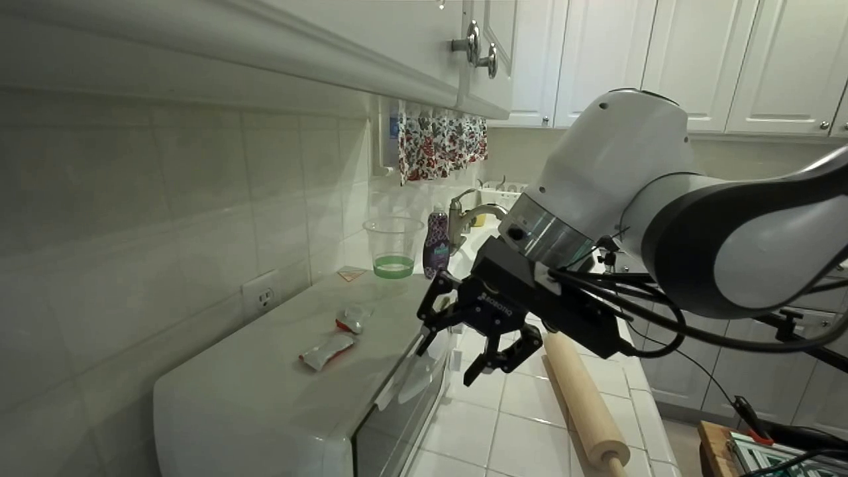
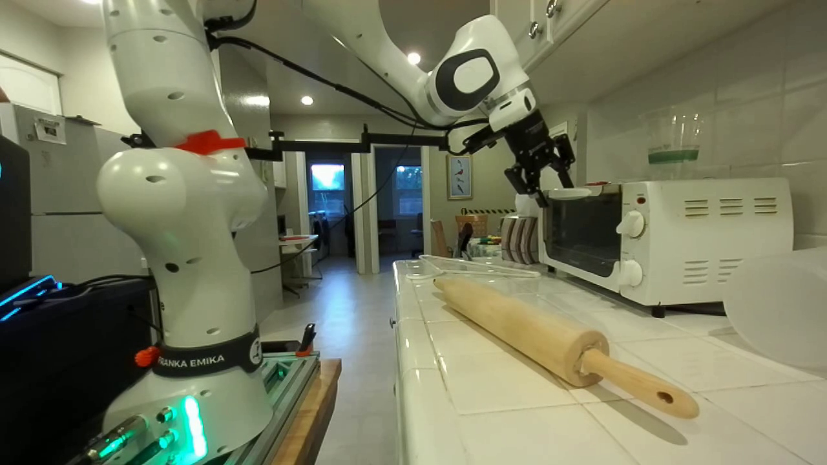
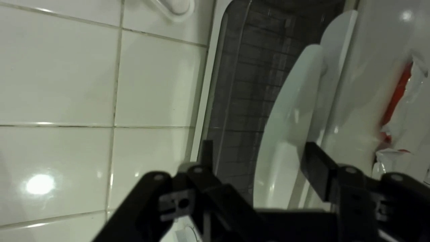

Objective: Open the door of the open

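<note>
With spread fingers (image 3: pixel 317 171) of the gripper (image 3: pixel 259 149) to either side of the handle (image 3: pixel 284 134) high on the apparently closed door (image 2: pixel 585 229) of the toaster oven (image 2: pixel 707 229) on the tiled counter (image 2: pixel 504 397), best to pinch squarely, then draw outward along a probable downward arc.

Tiles (image 3: pixel 57 161) glare; the wrist view blurs the pincer (image 3: pixel 258 151).

1) White oven (image 2: pixel 707 237) with a dark door (image 2: pixel 585 231)
2) Black fingers (image 3: pixel 319 169)
3) Pale tan rolling pin (image 2: pixel 520 324)
4) White tabletop (image 2: pixel 510 391), square grid pattern
5) White curtain (image 1: pixel 442 142), red and grey floral print
6) Purple patterned bottle (image 1: pixel 436 244)
</note>
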Controlling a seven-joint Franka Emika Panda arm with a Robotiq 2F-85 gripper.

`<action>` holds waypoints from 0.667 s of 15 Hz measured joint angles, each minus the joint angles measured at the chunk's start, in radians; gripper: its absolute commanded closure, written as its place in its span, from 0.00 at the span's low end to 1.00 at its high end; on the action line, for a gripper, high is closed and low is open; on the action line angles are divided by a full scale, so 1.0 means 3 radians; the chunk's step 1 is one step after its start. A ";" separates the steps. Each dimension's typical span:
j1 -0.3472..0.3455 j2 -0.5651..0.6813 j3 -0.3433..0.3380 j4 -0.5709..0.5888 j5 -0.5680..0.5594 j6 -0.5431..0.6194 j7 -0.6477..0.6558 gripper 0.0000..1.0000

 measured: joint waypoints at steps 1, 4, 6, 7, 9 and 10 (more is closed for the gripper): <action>0.0011 -0.0008 -0.0010 -0.0008 0.0000 -0.0001 0.0003 0.41; 0.0024 -0.0041 -0.0017 -0.0026 0.0000 -0.0002 0.0019 0.45; 0.0031 -0.0061 -0.0021 -0.0039 0.0000 -0.0007 0.0028 0.48; 0.0033 -0.0077 -0.0022 -0.0051 0.0000 -0.0010 0.0032 0.51; 0.0041 -0.0117 -0.0022 -0.0089 0.0000 -0.0008 0.0042 0.50; 0.0046 -0.0144 -0.0022 -0.0116 0.0000 -0.0008 0.0052 0.49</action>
